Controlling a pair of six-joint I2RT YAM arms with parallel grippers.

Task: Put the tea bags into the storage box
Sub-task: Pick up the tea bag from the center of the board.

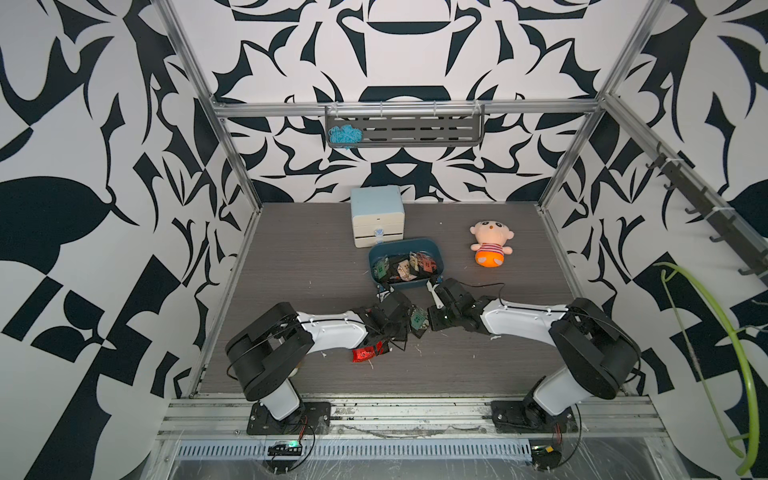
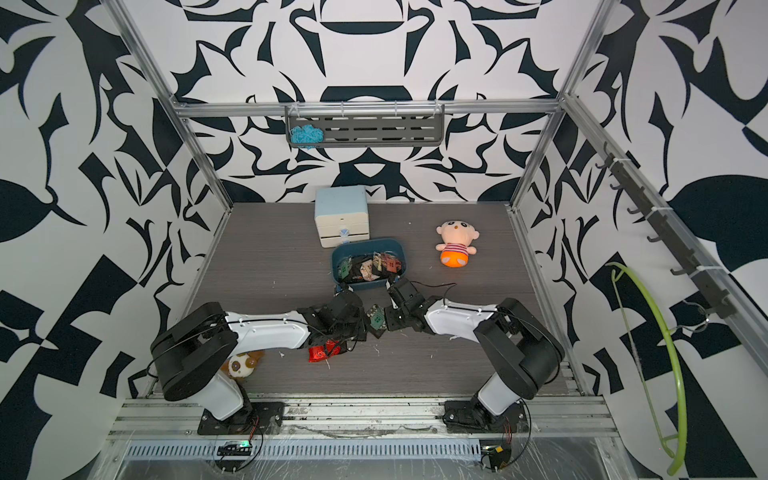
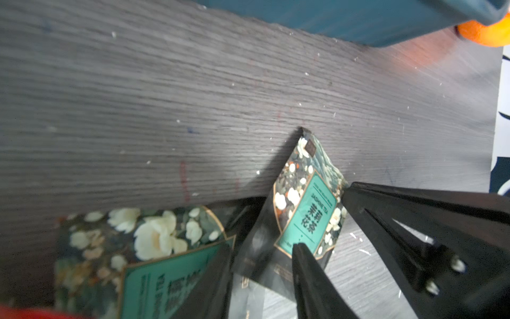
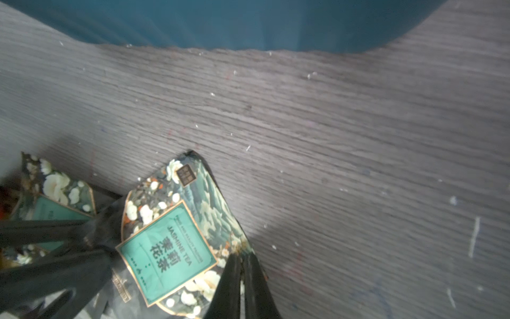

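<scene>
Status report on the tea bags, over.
Right gripper pinching jasmine tea bag; left gripper straddles it, grip unclear. Red tea bag on table. Nothing blocking storage box.

both top views look from high above the front edge, over the arm bases (image 1: 286, 415), down across the table (image 1: 299, 257) toward the back wall (image 1: 399, 166). they sit side by side, so they share nearly the whole scene with a slight sideways shift. each wrist view sits low and very near the table, facing the storage box (image 3: 345, 19) wall. both wrist views share that wall and one jasmine tea bag (image 3: 306, 210), seen close from different angles.
</scene>
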